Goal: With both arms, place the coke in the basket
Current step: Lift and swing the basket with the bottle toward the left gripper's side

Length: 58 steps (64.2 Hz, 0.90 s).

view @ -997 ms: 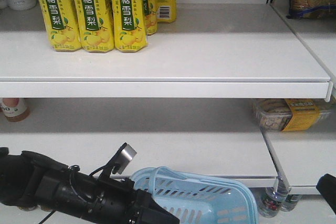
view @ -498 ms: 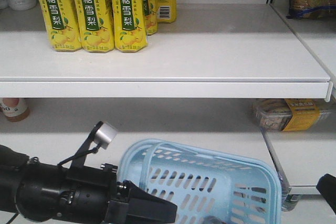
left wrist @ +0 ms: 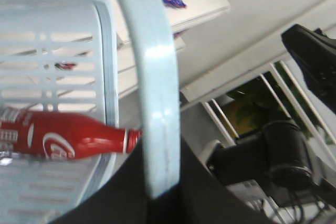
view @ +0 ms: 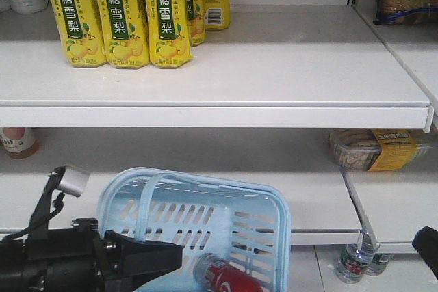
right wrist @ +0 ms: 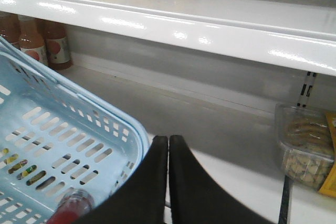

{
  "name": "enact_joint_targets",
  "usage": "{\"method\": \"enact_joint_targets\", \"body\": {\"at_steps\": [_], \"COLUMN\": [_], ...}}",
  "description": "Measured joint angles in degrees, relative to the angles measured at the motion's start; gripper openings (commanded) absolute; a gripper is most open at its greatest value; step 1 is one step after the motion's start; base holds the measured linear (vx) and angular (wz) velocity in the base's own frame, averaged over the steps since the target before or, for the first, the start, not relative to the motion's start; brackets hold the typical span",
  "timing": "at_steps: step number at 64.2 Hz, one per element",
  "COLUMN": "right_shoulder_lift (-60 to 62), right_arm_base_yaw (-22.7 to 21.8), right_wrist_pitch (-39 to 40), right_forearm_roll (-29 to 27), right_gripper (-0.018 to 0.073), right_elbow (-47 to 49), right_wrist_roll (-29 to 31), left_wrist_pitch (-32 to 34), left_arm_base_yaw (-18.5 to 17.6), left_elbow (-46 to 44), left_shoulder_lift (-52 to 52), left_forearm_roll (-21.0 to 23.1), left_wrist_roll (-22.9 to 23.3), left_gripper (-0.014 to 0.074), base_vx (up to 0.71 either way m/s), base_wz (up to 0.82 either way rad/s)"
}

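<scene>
Just past the left gripper (view: 179, 259), the basket (view: 274, 200) is hanging tilted in front of the lower shelf (view: 205, 203), its open mouth turned toward the front camera. Inside it the coke (view: 222, 277) is lying on its side near the low edge, red body and silver base showing, close beside the gripper's black tip. From the left wrist view, the basket's pale blue handle (left wrist: 152, 93) is running straight down into the dark body of the left gripper, which is pinching it; the coke (left wrist: 73, 136) is resting to one side of that handle, in front of the slotted wall.

Beyond the right gripper (right wrist: 168, 153), its two black fingers pressed together with only a thin seam between them and nothing held, the basket rim (right wrist: 126, 124) is sitting to its left side, well clear of it. The coke (right wrist: 71, 205) is showing in front of the slots below. Yellow drink cartons (view: 116, 15) are standing on the upper shelf (view: 219, 111), well above both grippers.
</scene>
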<state>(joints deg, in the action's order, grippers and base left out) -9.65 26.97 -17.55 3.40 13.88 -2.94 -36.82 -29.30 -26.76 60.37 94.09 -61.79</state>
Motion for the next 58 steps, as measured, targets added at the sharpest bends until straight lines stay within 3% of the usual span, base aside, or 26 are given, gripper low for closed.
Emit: {"method": "enact_joint_targets", "body": {"at_steps": [13,29,44,51,58], "right_shoulder_lift": [0.0,0.0,0.0,0.0,0.0], "right_arm_base_yaw": [0.0,0.0,0.0,0.0,0.0], "right_wrist_pitch": [0.0,0.0,0.0,0.0,0.0], "right_forearm_roll": [0.0,0.0,0.0,0.0,0.0], "right_gripper": [-0.0009,-0.0009,-0.0009,-0.0009,-0.0009], "right_elbow": [0.0,0.0,0.0,0.0,0.0], "right_wrist_roll": [0.0,0.0,0.0,0.0,0.0], "left_wrist_pitch": [7.32,11.45,16.19,18.09,19.53], "left_arm_base_yaw": [0.0,0.0,0.0,0.0,0.0], "left_elbow": [1.02,1.02,1.02,1.02,1.02], "left_shoulder_lift": [-7.64,-14.26,-18.42,-19.68,-21.22], "left_forearm_roll": [-0.72,-4.86,-5.41,-7.79,-13.94], "left_wrist_roll": [-0.27,-0.31,-0.26,1.97,8.4], "left_gripper": [-0.0006,-0.0006,-0.0006,-0.0006,-0.0006], "base_vx": [0.0,0.0,0.0,0.0,0.0], "base_wz": [0.0,0.0,0.0,0.0,0.0]}}
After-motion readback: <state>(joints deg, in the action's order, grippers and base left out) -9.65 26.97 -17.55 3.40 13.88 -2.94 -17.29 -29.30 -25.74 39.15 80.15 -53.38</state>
